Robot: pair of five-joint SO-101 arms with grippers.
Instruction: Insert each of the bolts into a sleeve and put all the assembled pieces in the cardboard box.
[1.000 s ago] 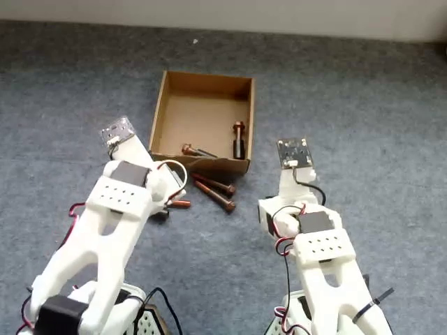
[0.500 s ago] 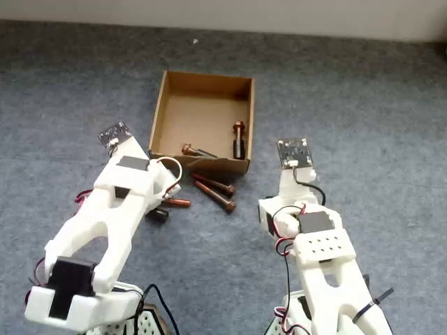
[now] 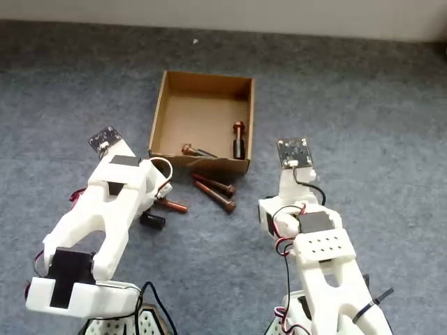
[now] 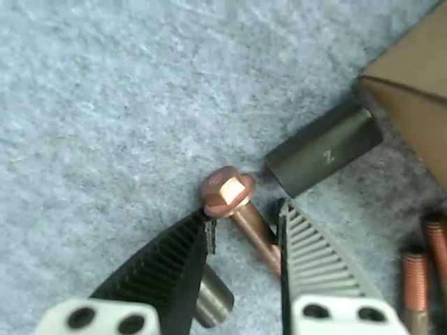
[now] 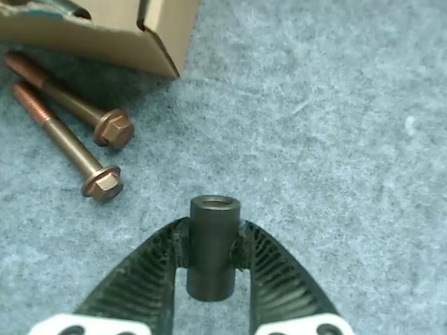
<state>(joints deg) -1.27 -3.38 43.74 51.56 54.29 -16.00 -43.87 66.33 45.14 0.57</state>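
two fingers of the left gripper [image 4: 244, 215] stand slightly apart astride a copper bolt [image 4: 229, 192] lying on the carpet [image 4: 105, 105], not clamped on it, with a dark sleeve [image 4: 323, 150] just beyond its head near a corner of the cardboard box [image 3: 158, 115]. the right gripper [image 5: 211, 229] is closed around an upright sleeve [image 5: 213, 251], near two loose bolts [image 5: 105, 128] lying on the carpet beside the box's wall.

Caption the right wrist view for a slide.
Right gripper clamps a dark sleeve near two loose bolts.
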